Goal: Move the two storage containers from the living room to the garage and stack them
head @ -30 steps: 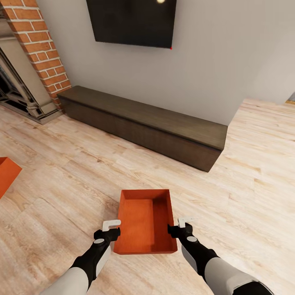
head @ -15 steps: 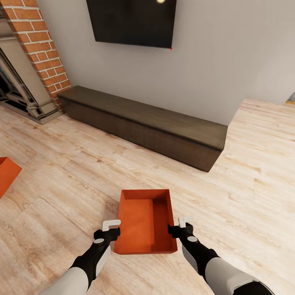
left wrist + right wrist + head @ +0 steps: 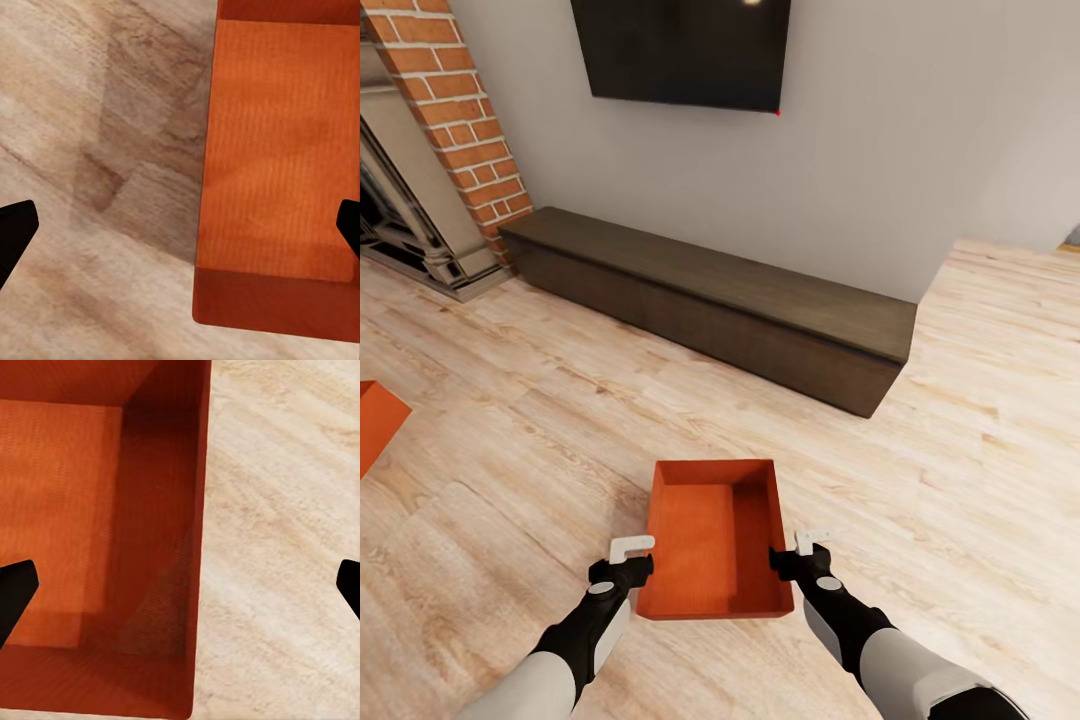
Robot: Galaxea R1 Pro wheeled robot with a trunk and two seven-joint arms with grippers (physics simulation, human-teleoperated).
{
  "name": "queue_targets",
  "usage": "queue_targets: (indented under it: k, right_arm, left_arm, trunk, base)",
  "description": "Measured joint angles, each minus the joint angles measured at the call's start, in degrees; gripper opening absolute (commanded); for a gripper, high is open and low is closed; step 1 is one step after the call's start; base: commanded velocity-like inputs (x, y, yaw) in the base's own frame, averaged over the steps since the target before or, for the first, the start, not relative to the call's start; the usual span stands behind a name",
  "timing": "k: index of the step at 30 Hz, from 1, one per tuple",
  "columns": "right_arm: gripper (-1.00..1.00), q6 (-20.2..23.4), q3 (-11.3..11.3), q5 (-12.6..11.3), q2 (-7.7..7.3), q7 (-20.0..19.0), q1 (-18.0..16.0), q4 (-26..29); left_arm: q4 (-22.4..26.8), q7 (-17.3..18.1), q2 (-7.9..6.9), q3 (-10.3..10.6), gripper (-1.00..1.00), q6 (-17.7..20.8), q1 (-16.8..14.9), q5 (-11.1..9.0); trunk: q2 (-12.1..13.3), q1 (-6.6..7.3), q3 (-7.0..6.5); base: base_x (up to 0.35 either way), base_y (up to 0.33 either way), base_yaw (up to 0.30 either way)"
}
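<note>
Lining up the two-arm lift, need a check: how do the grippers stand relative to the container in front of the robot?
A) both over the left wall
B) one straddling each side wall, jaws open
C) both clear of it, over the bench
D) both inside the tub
B: the left gripper spans the storage container's left wall and the right gripper its right wall, fingers wide apart either side in both wrist views.
</note>
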State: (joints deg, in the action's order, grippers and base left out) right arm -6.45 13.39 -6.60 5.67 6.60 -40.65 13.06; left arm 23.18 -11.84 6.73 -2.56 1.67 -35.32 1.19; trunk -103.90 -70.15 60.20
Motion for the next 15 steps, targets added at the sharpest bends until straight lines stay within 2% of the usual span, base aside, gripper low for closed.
queue_targets:
  k: [15]
  right_arm:
    - [1.0,-0.1,-0.5,-0.8,0.22,0.1,0.0,-0.1]
  left_arm:
    - [0.4,-0.1,-0.16,0.0,1.0,-0.1,0.0,0.2]
  trunk:
    - [-6.0,-3.3,2.69]
  base:
    - [0.0,0.0,0.0]
